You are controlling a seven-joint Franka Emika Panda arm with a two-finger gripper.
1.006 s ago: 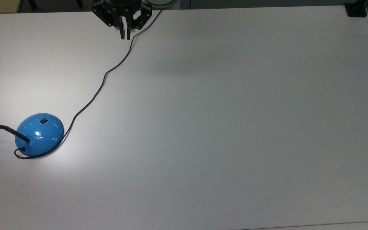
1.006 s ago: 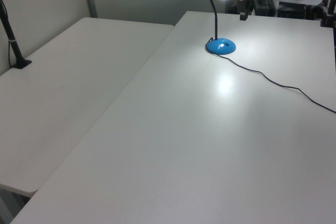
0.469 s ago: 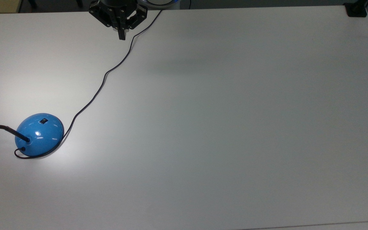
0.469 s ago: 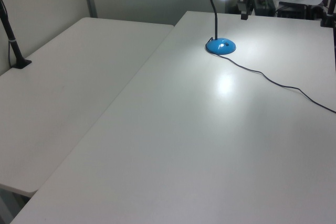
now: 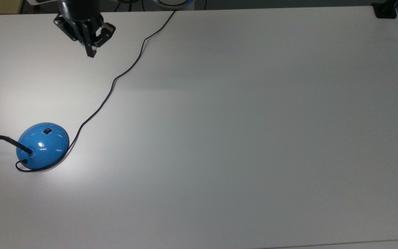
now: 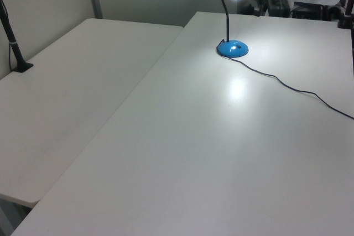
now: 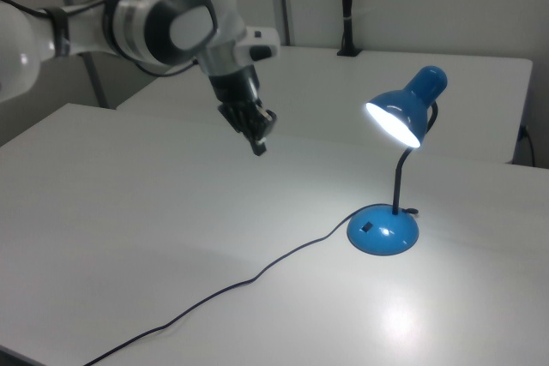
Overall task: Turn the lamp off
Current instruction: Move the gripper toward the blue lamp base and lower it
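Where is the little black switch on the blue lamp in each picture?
Top view: the switch sits on top of the blue dome base, near the top view's left edge.
Left view: too small to tell on the base.
Right view: the switch is on the base's side toward the right view's left.
Shared landmark: the black cord that leaves the base.

No text, label, brand, number or sign can be read anywhere.

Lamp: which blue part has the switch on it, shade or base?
The dome base of the lamp: its small black rocker switch sits on the upper slope, facing the gripper. The shade has none showing; it is lit and raised on the neck.
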